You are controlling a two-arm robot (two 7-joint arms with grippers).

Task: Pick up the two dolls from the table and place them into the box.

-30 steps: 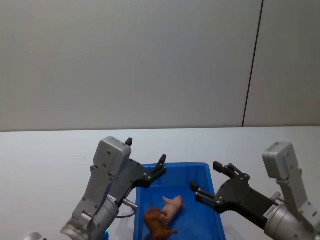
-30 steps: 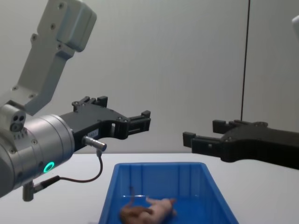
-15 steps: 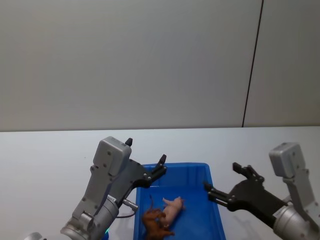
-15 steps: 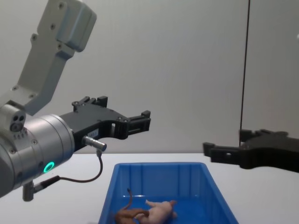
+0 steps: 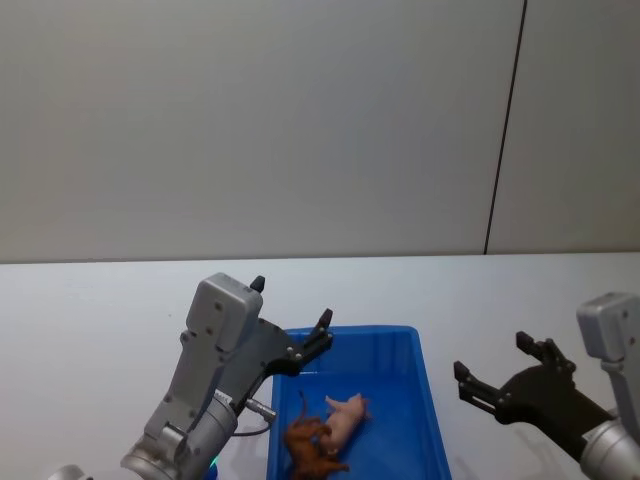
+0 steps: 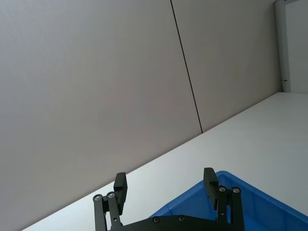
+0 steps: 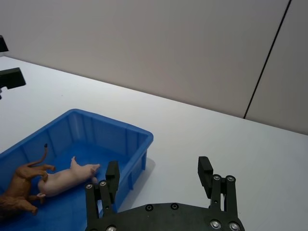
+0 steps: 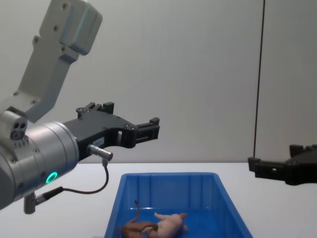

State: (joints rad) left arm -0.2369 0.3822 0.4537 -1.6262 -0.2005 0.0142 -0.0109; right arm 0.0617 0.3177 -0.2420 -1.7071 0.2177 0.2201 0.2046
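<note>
**A:** Where are the dolls?

**B:** Both are in the blue bin (image 5: 350, 330). The brown lion (image 5: 315, 448) lies on its side at the near end, and the pink pig (image 5: 345, 415) is close against it. To my eye the job looks done.

**A:** And the pincers?

**B:** Both are spread wide and empty. The left gripper (image 5: 291, 300) hangs above the bin's left rim. The right gripper (image 5: 491, 354) is over the bare table (image 5: 100, 300), to the right of the bin.

**A:** What's the risk?

**B:** A low pull-back by the left arm could clip the rim. The white top looks smooth, so the bin would probably slide or tip the figurines out.

**A:** And the room?

**B:** A plain grey wall with one dark vertical seam.
</note>
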